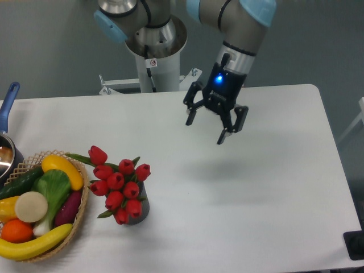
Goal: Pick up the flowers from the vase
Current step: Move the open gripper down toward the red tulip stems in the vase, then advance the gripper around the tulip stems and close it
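Observation:
A bunch of red tulip flowers (118, 185) with green leaves stands in a short dark grey vase (140, 211) at the front left of the white table. Only the vase's right side shows under the blooms. My gripper (205, 129) hangs above the table's middle, well up and to the right of the flowers. Its two dark fingers are spread apart with nothing between them, and a blue light glows on its body.
A woven basket (79, 219) of vegetables and fruit sits just left of the vase, close to the flowers. A pot with a blue handle (8, 104) stands at the left edge. The arm's base column (153, 65) rises behind the table's far edge.

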Robot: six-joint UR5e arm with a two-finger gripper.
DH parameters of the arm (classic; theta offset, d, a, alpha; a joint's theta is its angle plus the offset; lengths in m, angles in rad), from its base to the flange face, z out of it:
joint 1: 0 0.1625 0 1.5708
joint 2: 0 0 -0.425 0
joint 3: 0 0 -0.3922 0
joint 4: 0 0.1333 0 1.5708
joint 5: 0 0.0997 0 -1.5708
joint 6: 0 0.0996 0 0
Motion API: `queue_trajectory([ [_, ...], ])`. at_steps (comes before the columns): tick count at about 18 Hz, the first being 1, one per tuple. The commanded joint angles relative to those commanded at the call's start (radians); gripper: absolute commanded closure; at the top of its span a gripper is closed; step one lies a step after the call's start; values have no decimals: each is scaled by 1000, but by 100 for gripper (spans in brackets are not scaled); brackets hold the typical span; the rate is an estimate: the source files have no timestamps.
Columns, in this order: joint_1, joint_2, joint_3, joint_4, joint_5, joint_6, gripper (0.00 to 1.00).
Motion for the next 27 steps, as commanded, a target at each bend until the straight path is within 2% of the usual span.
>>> queue_trajectory([
  [5, -49, -71, -5, 40, -178, 2, 0],
  [14, -109, -121, 8, 45, -230, 2, 0],
  [22, -167, -219, 72, 45, -247, -2, 0],
  [27, -179, -241, 89, 45, -270, 0, 0],
])
